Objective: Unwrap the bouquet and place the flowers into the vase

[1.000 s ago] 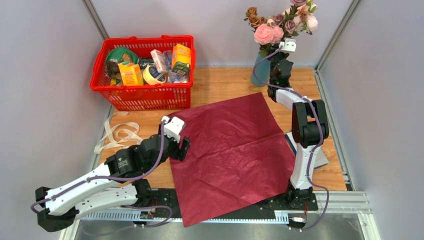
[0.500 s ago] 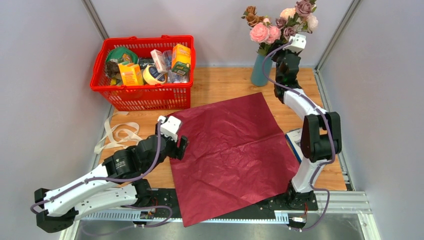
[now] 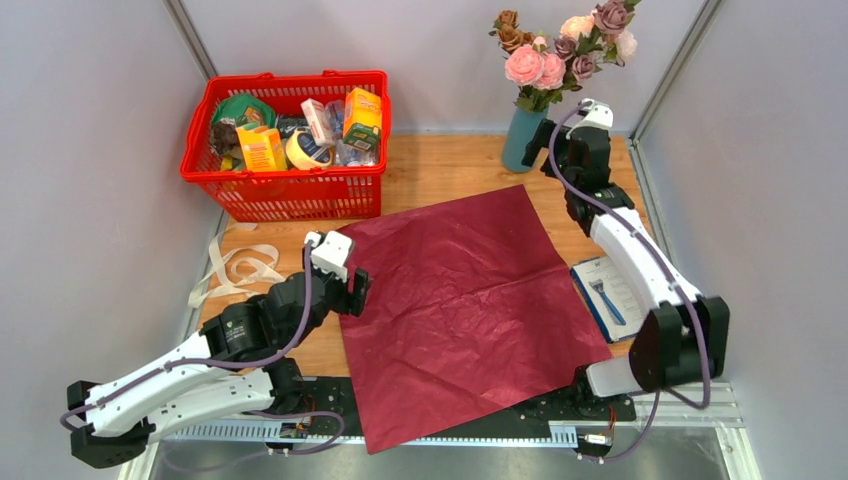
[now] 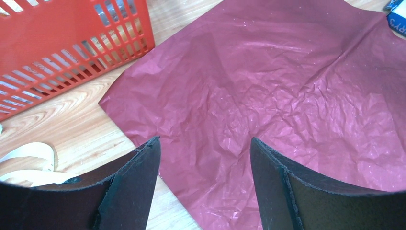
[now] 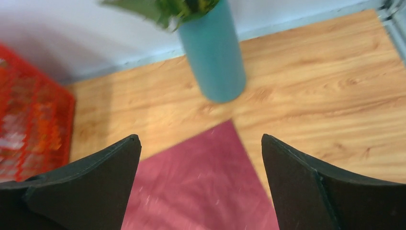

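The flowers (image 3: 565,50), pink, cream and mauve, stand in the teal vase (image 3: 521,138) at the back of the table. My right gripper (image 3: 552,142) hovers just right of the vase, open and empty. In its wrist view the vase (image 5: 213,57) is ahead beyond the gripper (image 5: 200,139), with green leaves (image 5: 163,7) at its mouth. The bouquet's burgundy paper (image 3: 470,300) lies spread flat mid-table. My left gripper (image 3: 357,290) is open above the paper's left edge, and its wrist view shows the gripper (image 4: 204,141) holding nothing over the paper (image 4: 268,86).
A red basket (image 3: 290,195) full of groceries stands at the back left. The cream ribbon (image 3: 235,268) lies loose on the wood at the left. A flat white and blue pack (image 3: 605,290) sits at the paper's right edge.
The right gripper has opened, letting go at the flower stems, and drawn back to the right of the vase. The flowers have settled upright. The left gripper moved slightly left.
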Tool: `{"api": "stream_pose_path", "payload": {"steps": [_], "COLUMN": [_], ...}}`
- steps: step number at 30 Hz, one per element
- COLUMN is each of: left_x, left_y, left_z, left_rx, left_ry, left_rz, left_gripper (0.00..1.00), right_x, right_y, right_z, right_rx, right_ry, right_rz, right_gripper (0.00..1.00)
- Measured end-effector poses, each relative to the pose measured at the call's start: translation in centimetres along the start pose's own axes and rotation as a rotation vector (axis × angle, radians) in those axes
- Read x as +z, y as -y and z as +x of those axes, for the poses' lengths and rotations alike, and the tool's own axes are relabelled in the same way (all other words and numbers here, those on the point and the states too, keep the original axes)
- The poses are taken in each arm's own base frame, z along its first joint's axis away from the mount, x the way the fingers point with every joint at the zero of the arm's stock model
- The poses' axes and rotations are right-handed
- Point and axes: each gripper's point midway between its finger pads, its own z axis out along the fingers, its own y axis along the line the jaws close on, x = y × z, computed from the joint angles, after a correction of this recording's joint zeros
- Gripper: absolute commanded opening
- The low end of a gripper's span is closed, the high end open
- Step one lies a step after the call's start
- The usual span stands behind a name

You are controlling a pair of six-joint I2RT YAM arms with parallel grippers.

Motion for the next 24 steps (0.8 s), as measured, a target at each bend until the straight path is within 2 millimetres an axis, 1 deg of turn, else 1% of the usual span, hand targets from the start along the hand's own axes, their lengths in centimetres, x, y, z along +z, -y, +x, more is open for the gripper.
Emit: {"api": "stream_pose_path", "payload": {"steps": [3,7,8,10,12,13,16,18,20,24], "left_x": [0.1,0.3,0.3,0.4,0.5,0.5,0.6,0.7,0.7,0.7], "left_y": [-0.2,-0.3,-0.4,-0.4,-0.3,-0.1,0.5,0.9,1.0,1.3], "left_z": [-0.2,-0.5,-0.7,-1.1,-1.5,-1.8,-2.6,-3.0,-3.2,-3.4], "left_rx": [-0.012,-0.037,-0.051,-0.078,-0.111,-0.129,-0.175,-0.198,-0.210,-0.220], "left_ry": [0.008,0.021,0.028,0.043,0.062,0.072,0.099,0.110,0.115,0.121], "left_rz": [-0.014,-0.036,-0.043,-0.055,-0.056,-0.050,-0.026,-0.012,-0.004,0.009], "left_gripper": [0.77,0.77,0.77,0.77,0.77,0.77,0.77,0.77,0.77,0.77], "right_x": [-4.2,-11.3,-12.7,-14.9,-16.4,-17.0,-18.6,-19.4,-20.1,-21.0], "right_y": [-1.9,-5.7,-6.6,-7.9,-8.4,-8.6,-8.2,-7.9,-7.8,-8.0], "right_z": [0.4,1.3,1.5,2.2,3.3,4.2,7.2,8.2,8.2,7.5], "right_rx": [0.009,0.020,0.020,0.021,0.031,0.037,0.052,0.054,0.055,0.056], "right_ry": [-0.057,-0.089,-0.098,-0.121,-0.154,-0.179,-0.263,-0.290,-0.287,-0.261], "right_rz": [-0.084,-0.301,-0.364,-0.467,-0.534,-0.562,-0.605,-0.615,-0.628,-0.653], "right_gripper": [1.00,1.00,1.00,1.00,1.00,1.00,1.00,1.00,1.00,1.00]}}
